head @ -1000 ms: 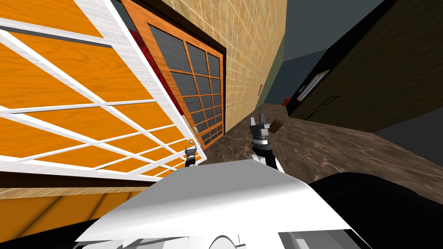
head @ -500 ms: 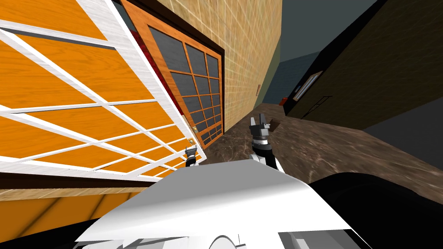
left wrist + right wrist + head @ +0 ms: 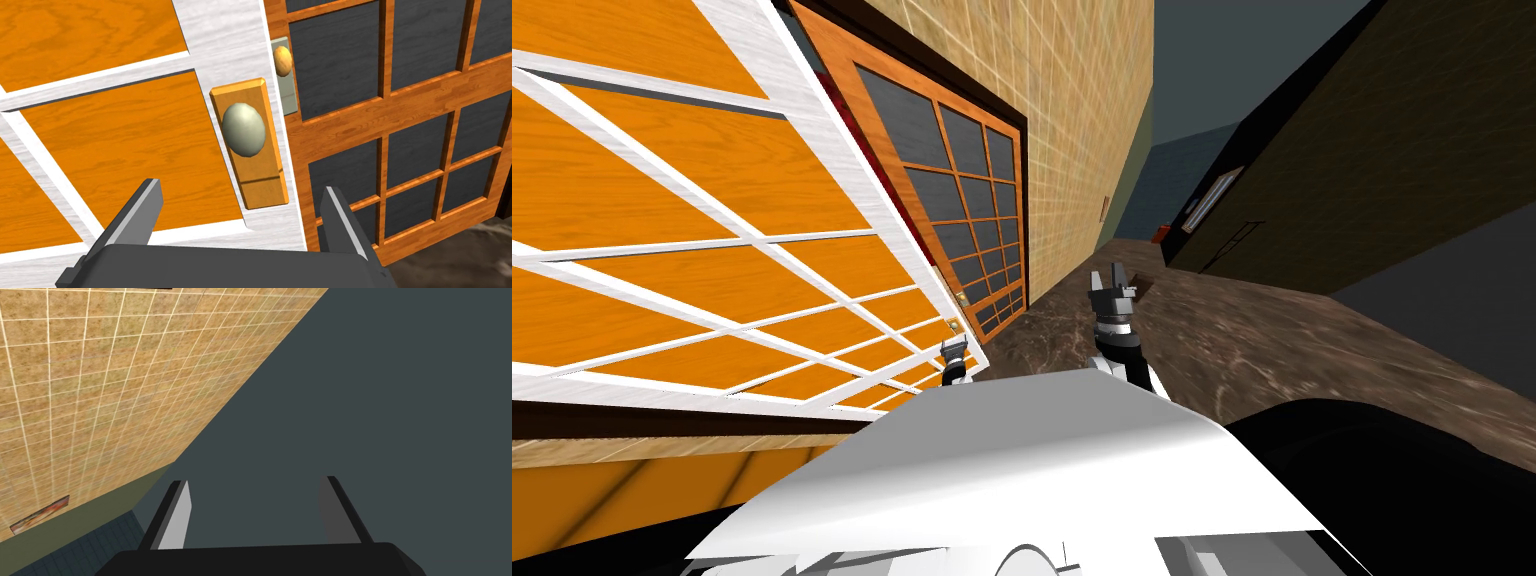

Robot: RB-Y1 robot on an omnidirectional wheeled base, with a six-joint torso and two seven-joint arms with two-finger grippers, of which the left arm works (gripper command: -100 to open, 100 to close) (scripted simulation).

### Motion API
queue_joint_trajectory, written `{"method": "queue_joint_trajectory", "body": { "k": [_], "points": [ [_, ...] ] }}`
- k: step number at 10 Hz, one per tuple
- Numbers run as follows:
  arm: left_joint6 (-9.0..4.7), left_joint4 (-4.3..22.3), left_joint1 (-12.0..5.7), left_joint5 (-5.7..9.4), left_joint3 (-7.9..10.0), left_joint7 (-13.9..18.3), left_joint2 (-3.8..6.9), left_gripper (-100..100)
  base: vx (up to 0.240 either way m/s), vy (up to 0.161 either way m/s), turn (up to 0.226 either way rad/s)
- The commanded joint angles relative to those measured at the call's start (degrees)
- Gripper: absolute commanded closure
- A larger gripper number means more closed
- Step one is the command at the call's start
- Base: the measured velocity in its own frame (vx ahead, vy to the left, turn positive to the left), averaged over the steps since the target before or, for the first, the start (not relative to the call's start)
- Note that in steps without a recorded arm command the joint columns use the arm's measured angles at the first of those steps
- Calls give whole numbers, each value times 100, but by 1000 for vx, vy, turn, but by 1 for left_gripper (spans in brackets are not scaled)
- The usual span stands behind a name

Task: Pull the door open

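Left hand [image 3: 240,186] is seen low at the free edge of the white-framed, orange-panelled door [image 3: 100,125], fingers apart, nothing clamped. The grey oval knob [image 3: 243,128] lies straight ahead of it, just past the fingertips and centred on the gap, not touched. The knob sits on an orange plate [image 3: 260,185] whose long axis runs along the door edge, crosswise to the finger gap. A short forward reach is judged enough before closing. The door leaf stands angled out from the wall, so it is judged already partly open. Just behind is a second door [image 3: 400,115] with dark panes. Right hand [image 3: 1112,283] is farther right over the floor [image 3: 1232,340], fingers apart, empty; the left is nearer.
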Motion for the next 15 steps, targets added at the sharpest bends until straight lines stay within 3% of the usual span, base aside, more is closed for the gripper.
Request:
{"method": "queue_joint_trajectory", "body": {
  "k": [1, 8, 9, 10, 14, 15],
  "points": [
    [12, -18, -8, 110, -34, 286, -14, -100, -69, 12, -62],
    [42, -59, -35, 432, -135, 1102, -52, -100, -57, 9, -37],
    [42, -63, -29, 400, -124, 1009, -49, -100, -23, 5, -8],
    [21, -38, 46, 427, -125, 1195, 96, -100, 110, 7, -73],
    [-46, 41, 258, 489, -124, 1649, 510, -100, 231, 8, -79],
    [-54, 51, 283, 496, -124, 1704, 560, -100, 186, 29, -47]
  ]
}}
